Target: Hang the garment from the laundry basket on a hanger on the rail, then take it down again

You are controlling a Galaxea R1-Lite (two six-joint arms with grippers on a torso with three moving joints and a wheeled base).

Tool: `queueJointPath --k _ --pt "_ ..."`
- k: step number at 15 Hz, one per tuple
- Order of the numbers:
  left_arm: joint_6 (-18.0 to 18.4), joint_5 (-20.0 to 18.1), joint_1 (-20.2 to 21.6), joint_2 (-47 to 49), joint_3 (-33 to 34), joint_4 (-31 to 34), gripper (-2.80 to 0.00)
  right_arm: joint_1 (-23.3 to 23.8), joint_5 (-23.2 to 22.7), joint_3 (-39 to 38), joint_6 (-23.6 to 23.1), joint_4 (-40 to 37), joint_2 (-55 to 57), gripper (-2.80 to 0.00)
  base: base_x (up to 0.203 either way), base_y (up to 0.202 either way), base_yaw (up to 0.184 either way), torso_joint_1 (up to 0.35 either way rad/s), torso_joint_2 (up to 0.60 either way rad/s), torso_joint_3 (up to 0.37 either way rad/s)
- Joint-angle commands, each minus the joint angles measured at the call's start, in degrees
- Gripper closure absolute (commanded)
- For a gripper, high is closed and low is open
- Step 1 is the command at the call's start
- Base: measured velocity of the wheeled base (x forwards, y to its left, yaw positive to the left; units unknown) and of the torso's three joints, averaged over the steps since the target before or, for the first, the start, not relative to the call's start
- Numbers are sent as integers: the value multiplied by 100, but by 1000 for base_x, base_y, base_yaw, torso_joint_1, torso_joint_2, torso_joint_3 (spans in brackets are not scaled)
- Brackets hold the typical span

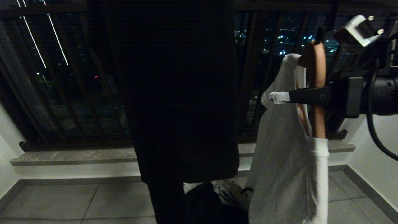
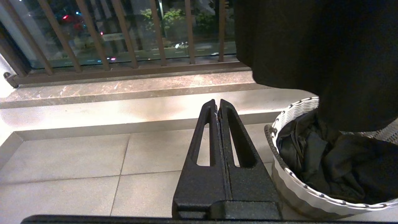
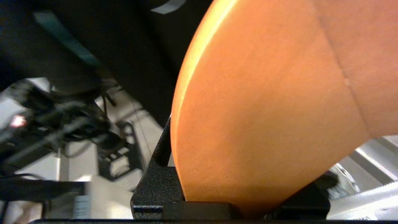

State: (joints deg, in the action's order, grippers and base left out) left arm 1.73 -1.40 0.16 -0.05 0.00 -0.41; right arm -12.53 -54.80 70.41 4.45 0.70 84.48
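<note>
The right hand [image 1: 281,97] is clamped on the stiff wooden hanger [image 1: 316,90]; the light, limp white garment [image 1: 289,161] draped on it is best carried by that hanger. The left hand [image 2: 217,107] is shut, beside the laundry basket [image 2: 295,112].

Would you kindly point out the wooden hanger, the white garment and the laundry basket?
wooden hanger [image 1: 317,65]: head view, its upper wooden arm.
white garment [image 1: 286,168]: head view, the middle of the hanging cloth.
laundry basket [image 2: 290,113]: left wrist view, its pale ribbed rim.

Basket [image 2: 289,183]: far side hidden behind hanging black cloth [image 1: 177,93]; contents dark, unidentifiable.
Hanger [image 1: 316,90]: lower end hidden inside white garment [image 1: 286,161]; hook not discernible.
Right gripper [image 1: 298,96]: one finger mostly hidden by the hanger.
Right wrist surroundings: blurred.
</note>
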Motion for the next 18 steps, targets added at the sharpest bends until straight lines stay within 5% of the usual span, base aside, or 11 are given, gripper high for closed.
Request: queueJointPath --k 1,8,18 --pt "3 0 2 -4 18 -2 0 -65 -38 572 -318 -355 1049 0 0 0 0 0 0 0" --pt "3 0 2 -4 18 -2 0 -1298 329 1511 -42 -702 2372 0 0 0 0 0 0 0" --pt "3 0 2 -4 10 -2 0 -1888 961 2525 -11 -689 4574 0 0 0 0 0 0 0"
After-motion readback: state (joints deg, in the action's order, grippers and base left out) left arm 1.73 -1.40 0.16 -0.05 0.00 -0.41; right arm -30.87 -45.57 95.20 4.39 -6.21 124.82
